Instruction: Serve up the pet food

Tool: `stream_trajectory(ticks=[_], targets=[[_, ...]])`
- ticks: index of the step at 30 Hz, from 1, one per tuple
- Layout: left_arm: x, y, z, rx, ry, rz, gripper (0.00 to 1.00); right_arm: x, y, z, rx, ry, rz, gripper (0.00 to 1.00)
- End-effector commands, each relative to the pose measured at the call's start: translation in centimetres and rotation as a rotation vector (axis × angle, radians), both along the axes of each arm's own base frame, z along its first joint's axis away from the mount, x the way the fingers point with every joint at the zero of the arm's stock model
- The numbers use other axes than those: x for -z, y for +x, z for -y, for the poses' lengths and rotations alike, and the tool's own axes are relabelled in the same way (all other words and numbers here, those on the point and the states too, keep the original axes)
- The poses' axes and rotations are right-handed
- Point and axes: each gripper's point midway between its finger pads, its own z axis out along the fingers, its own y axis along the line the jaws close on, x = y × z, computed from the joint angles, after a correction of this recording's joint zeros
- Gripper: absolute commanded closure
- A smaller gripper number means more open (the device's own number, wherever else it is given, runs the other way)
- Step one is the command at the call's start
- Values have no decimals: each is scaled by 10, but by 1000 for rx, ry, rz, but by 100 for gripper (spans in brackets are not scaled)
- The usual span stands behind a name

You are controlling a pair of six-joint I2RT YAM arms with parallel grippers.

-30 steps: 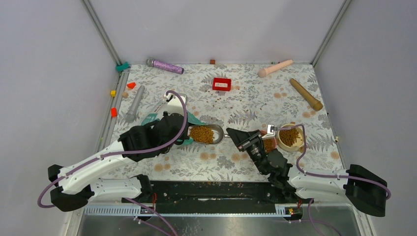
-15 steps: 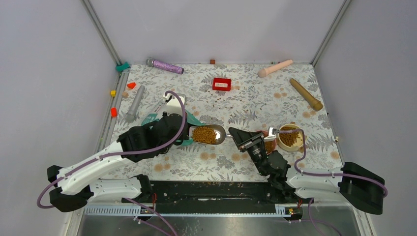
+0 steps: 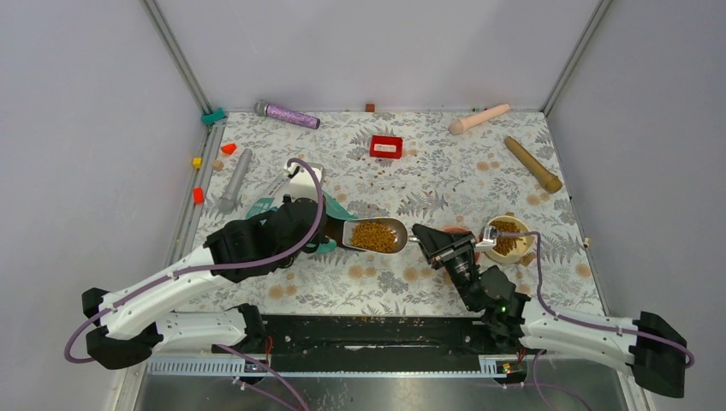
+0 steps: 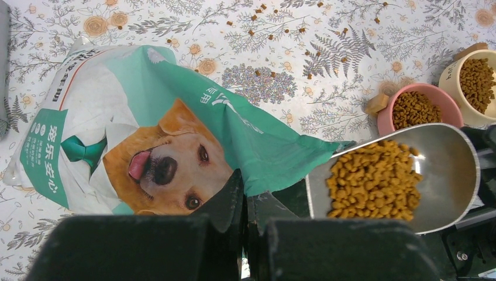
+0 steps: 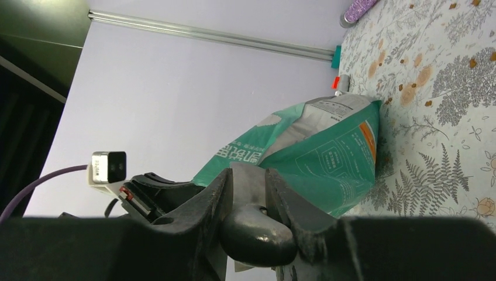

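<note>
The teal-and-white pet food bag [image 4: 146, 129] with the dog's face lies on the floral table. My left gripper [image 4: 245, 187] is shut on its teal open edge. My right gripper [image 5: 250, 181] is shut on the dark handle [image 5: 257, 231] of the grey metal scoop [image 3: 375, 235]. The scoop is level above the table and heaped with brown kibble [image 4: 374, 181]. It sits between the bag [image 3: 291, 184] and the pink bowl [image 4: 416, 108]. That bowl and the yellow bowl [image 3: 507, 238] beside it both hold kibble. In the top view my right gripper [image 3: 425, 240] partly covers the pink bowl.
Loose kibble [image 4: 263, 12] is scattered over the table's far middle. A red box [image 3: 386, 146], a purple cylinder [image 3: 287, 114], a pink cylinder [image 3: 479, 118], a wooden pin [image 3: 532, 164] and a grey cylinder [image 3: 235, 180] lie further back. A small wooden block [image 4: 376, 103] touches the pink bowl.
My right gripper has carried the full scoop to the right, away from the bag's mouth and closer to the bowls. The left arm and the bag have stayed put.
</note>
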Motion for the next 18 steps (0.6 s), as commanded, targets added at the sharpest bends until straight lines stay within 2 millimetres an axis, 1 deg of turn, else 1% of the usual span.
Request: stream_trajectory(ticks=[1,7,13,14,15,18], targets=[[-49,8,15,-15,-209,98,100,-26,3,21,72,13,-11,100],[-46,9,16,-22,-194,96,100,-32,2,36,111,-23,-13,100],[-45,10,16,-28,-188,98,100,-43,2,60,187,-46,-3,100],[-45,10,16,-25,-189,97,100,-41,2,65,201,-58,-9,100],[-45,10,16,-24,-191,96,100,-43,1,69,208,-52,-5,100],[-45,9,17,-21,-192,94,100,-39,1,84,247,-54,-17,100]])
